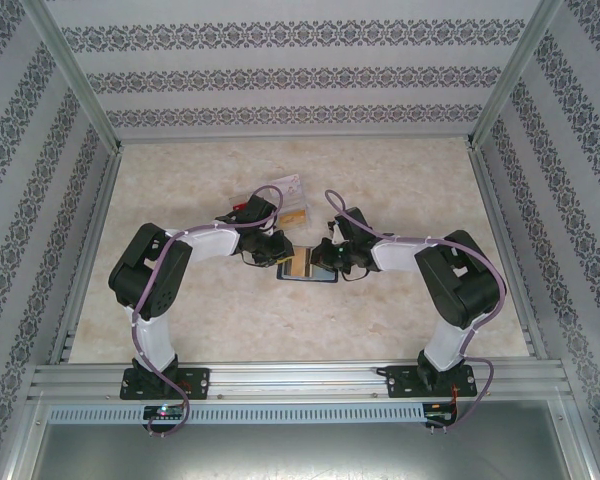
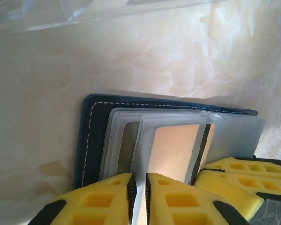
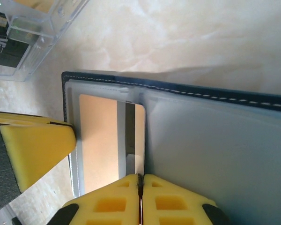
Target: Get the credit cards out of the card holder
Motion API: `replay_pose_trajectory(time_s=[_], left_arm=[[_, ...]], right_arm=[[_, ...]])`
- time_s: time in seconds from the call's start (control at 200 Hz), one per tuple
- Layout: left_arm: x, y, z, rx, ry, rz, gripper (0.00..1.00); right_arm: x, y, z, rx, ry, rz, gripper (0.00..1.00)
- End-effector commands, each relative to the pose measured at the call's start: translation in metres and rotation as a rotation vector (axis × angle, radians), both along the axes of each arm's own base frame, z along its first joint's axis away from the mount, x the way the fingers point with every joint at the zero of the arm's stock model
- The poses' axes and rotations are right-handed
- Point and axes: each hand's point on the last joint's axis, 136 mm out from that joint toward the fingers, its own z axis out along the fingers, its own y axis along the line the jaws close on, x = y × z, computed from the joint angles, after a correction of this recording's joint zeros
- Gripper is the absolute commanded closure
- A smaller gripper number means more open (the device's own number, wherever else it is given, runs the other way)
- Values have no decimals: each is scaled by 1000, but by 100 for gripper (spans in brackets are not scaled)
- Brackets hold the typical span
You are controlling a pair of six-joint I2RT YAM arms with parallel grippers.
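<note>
The navy card holder [image 1: 306, 268] lies open on the table between my two grippers. Its stitched cover [image 2: 90, 140] carries clear sleeves, and an orange-gold card [image 2: 174, 149] with a black stripe sits in the top sleeve. My left gripper [image 2: 138, 199] is partly open at the edge of that clear sleeve [image 2: 143, 140]. My right gripper [image 3: 140, 190] is shut on the near edge of the orange-gold card [image 3: 100, 140], next to the holder's cover [image 3: 187, 89]. From above, the left gripper [image 1: 280, 250] and right gripper [image 1: 326, 258] meet over the holder. The other cards inside the holder are hidden.
A clear plastic tray [image 1: 280, 200] with cards in it stands just behind the holder, also close by as the clear plastic tray [image 3: 35, 33]. Patterned walls and metal rails [image 1: 90, 240] enclose the marble-look table [image 1: 400, 180].
</note>
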Motion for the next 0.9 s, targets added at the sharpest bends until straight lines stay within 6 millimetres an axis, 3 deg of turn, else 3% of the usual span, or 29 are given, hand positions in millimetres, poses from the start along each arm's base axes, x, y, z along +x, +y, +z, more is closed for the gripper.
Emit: replay_pose_trajectory(time_s=[0.0,0.365,0.605,0.749,0.899], left_arm=[[-28,27,-42,141,132,18,83],[-28,26,-44,137,139,13,84],[-28,25,-46,137,148,10,84],[-28,24,-46,136,148,10,84],[-28,24,-44,135,146,10,84]], right_arm=[[-2,-3,2,10,3,-8,86],[-4,-2,-8,0,50,-9,77],[-4,2,-12,23,68,3,76],[-4,5,-10,34,66,10,78],[-3,1,-11,21,63,-7,87]])
